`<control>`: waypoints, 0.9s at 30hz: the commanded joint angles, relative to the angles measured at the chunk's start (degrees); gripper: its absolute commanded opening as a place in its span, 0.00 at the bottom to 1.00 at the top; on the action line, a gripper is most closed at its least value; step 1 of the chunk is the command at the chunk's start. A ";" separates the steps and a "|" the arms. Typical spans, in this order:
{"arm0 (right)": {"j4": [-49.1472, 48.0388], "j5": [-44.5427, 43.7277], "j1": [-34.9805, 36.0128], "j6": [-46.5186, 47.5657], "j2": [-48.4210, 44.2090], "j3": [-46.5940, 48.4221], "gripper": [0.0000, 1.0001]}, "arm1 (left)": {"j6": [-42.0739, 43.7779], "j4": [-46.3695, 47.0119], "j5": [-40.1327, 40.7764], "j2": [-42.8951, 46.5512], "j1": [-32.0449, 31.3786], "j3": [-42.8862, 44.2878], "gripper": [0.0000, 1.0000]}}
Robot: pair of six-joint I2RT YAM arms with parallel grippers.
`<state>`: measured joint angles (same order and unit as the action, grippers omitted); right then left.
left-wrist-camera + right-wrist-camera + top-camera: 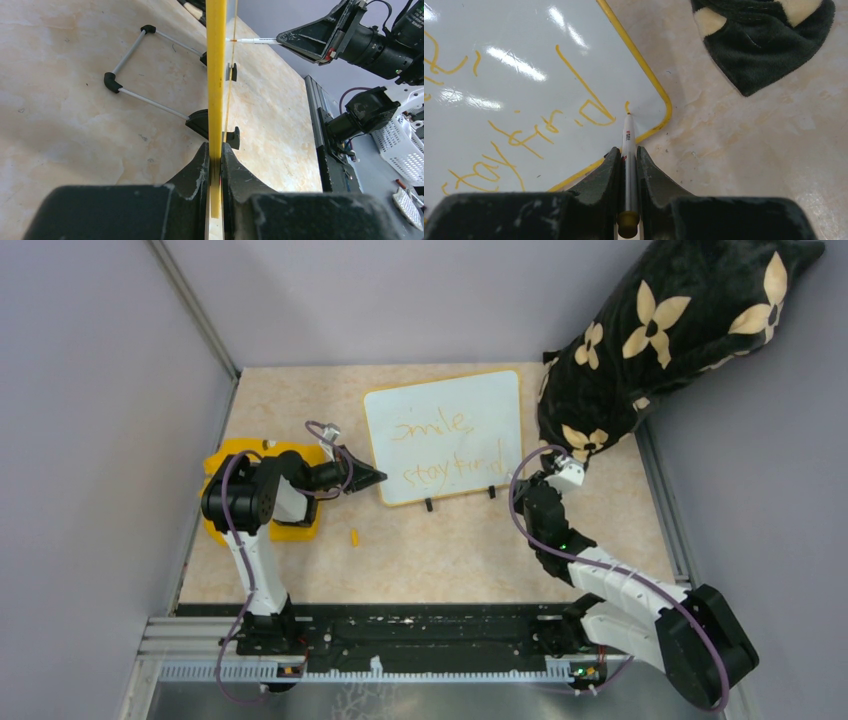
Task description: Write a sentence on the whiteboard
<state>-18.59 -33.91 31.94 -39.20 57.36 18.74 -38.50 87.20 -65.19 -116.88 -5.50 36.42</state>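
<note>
The whiteboard [445, 390] stands tilted on its wire stand [145, 65] in the middle of the table. It carries the sentence [445, 445] in thin orange letters, "smile" over "stay" and a scrawled word ending in "d". My left gripper [378, 478] is shut on the board's yellow left rim [216, 75], which runs up between the jaws [215, 148]. My right gripper [626, 151] is shut on a white marker [628, 140] with an orange end cap. Its tip rests at the board's lower right corner, just past the last letters [594, 112]. The left wrist view shows that gripper [281, 38] from across the board.
A black plush pillow with cream flowers [670, 330] lies at the back right, close to the board's right edge [764, 45]. A flat yellow piece [300, 530] sits under the left arm. A small orange cap [354, 536] lies in front of the board. Grey walls enclose the table.
</note>
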 commanded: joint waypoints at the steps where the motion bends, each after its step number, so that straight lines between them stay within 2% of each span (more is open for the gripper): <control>1: 0.45 0.79 -0.75 -0.34 -1.11 0.49 0.00 | 0.99 -0.01 0.06 -0.36 -0.16 0.66 0.00; 15: 5.57 0.82 -0.76 1.36 -7.18 4.06 0.00 | 0.91 0.01 0.13 -0.28 -0.17 0.57 0.00; 23: 10.56 3.56 -0.78 3.56 -14.16 8.41 0.00 | 0.84 0.08 0.07 -0.30 -0.14 0.65 0.00; 27: 13.62 7.79 -0.80 4.96 -18.11 10.28 0.00 | 0.80 0.08 0.11 -0.34 -0.20 0.54 0.00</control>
<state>-7.09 -30.33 31.81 -36.47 42.89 24.88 -38.48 87.09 -65.19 -116.88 -5.50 36.42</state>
